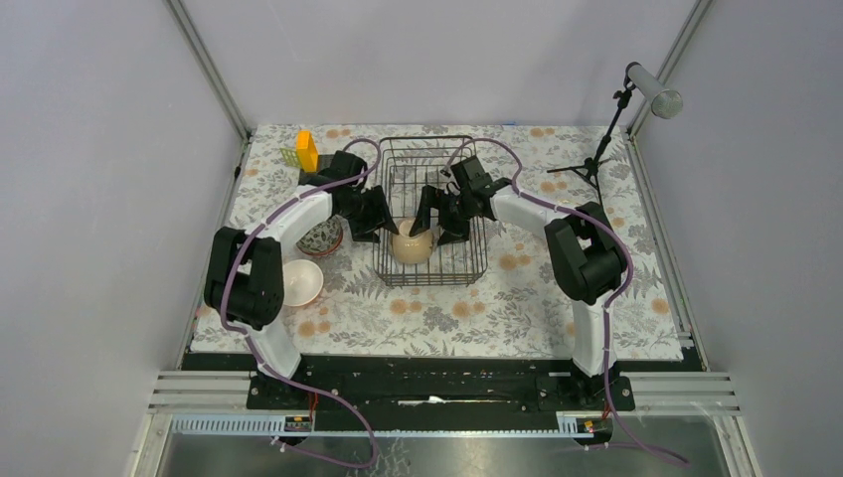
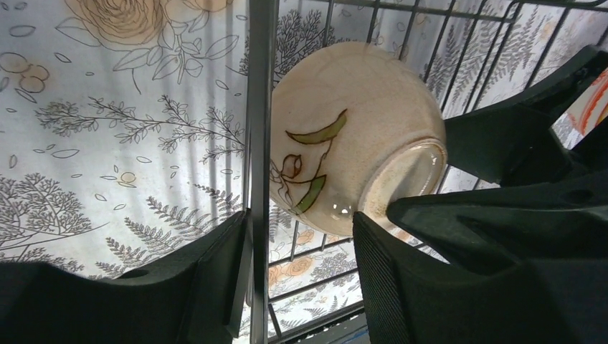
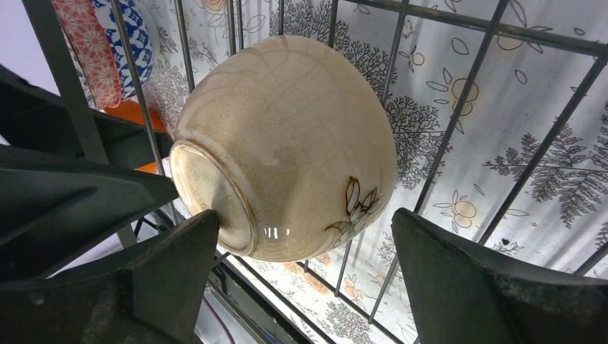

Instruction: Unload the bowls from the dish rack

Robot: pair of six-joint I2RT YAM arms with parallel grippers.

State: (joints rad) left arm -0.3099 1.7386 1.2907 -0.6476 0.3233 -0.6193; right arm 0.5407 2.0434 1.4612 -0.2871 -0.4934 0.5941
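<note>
Floral tabletop (image 1: pixel 517 298); dish rack (image 1: pixel 400 159); cream bowl (image 3: pixel 287 143) overturned, foot upward; left fingers (image 2: pixel 208 287), right fingers (image 3: pixel 473 287) apart, empty

A cream round bowl (image 1: pixel 412 245) sits inside the black wire dish rack (image 1: pixel 433 275), flanked by the left gripper (image 1: pixel 382 215) and right gripper (image 1: pixel 438 213); a pale bowl (image 1: pixel 301 281) rests outside it.

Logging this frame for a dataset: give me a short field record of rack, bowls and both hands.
dish rack: black wire basket
inside it: cream bowl, tipped, foot showing
left of it: pale bowl; patterned bowls
left hand: open, straddling a rack wire
right hand: open, spanning the cream bowl
</note>
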